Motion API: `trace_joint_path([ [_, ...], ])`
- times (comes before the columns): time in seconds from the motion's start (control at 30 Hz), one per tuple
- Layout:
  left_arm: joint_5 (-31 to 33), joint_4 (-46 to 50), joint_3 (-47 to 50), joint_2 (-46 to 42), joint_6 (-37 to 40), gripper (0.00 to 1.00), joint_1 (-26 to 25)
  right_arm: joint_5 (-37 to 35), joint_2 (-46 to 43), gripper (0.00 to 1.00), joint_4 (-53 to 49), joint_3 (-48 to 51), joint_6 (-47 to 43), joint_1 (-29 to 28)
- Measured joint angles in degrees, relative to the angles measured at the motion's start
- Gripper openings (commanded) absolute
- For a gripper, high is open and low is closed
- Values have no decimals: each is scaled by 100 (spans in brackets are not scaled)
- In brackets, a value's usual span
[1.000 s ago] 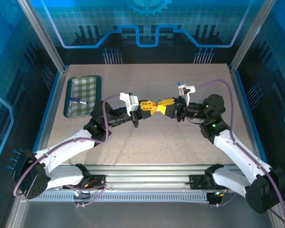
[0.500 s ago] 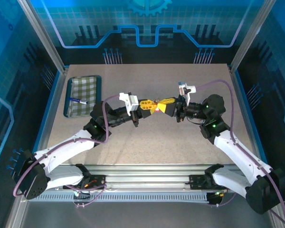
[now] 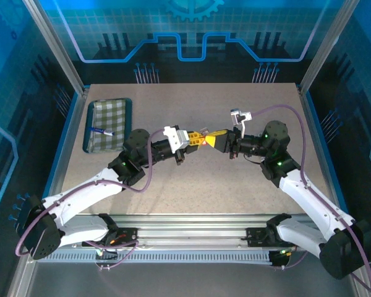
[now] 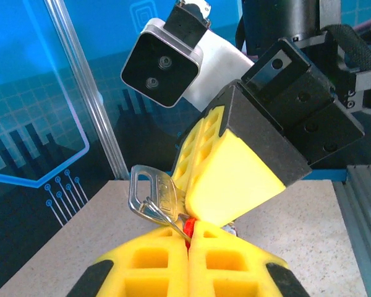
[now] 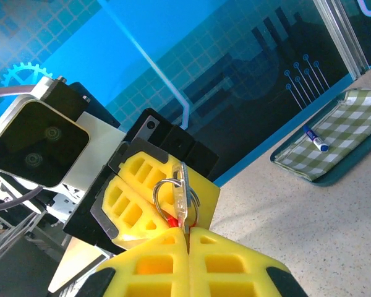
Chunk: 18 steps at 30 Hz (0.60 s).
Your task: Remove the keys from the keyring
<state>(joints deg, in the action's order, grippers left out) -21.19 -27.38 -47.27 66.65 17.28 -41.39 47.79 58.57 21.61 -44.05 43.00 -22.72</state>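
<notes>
Both grippers meet tip to tip above the middle of the table. In the left wrist view my left gripper point(image 4: 188, 228) is shut on the red keyring point(image 4: 187, 224), a thin wire loop running into its tips. A silver key point(image 4: 153, 190) sticks up from that spot. My right gripper point(image 5: 187, 230) is shut on the edge-on key point(image 5: 184, 193), with the wire loop point(image 5: 162, 193) and the red keyring point(image 5: 172, 220) just behind. From above, the left gripper point(image 3: 198, 140) and right gripper point(image 3: 212, 136) touch noses; the key is just a small silver piece there.
A green checked tray point(image 3: 105, 143) lies at the table's far left with a blue-and-white pen point(image 3: 101, 131) in it, also seen as the tray point(image 5: 352, 133) and pen point(image 5: 313, 140) from the right wrist. Blue walls and metal posts ring the table.
The right gripper's jaws have closed onto the key. The left arm has pushed its wrist rightward and the right gripper has turned, bringing the tips tighter together.
</notes>
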Motion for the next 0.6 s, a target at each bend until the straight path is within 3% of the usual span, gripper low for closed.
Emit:
trace_joint_path([
  [0.17,2,120,-26,-26,221,0,-4,31,42,17,103,15,179,2],
  [0.27,4,153,-26,-39,260,0,-4,72,103,15,295,50,334,2],
  [0.4,26,179,-28,-52,262,0,-4,122,142,0,420,61,448,7],
  [0.6,50,245,-61,-72,254,0,-4,170,144,0,505,68,479,28],
])
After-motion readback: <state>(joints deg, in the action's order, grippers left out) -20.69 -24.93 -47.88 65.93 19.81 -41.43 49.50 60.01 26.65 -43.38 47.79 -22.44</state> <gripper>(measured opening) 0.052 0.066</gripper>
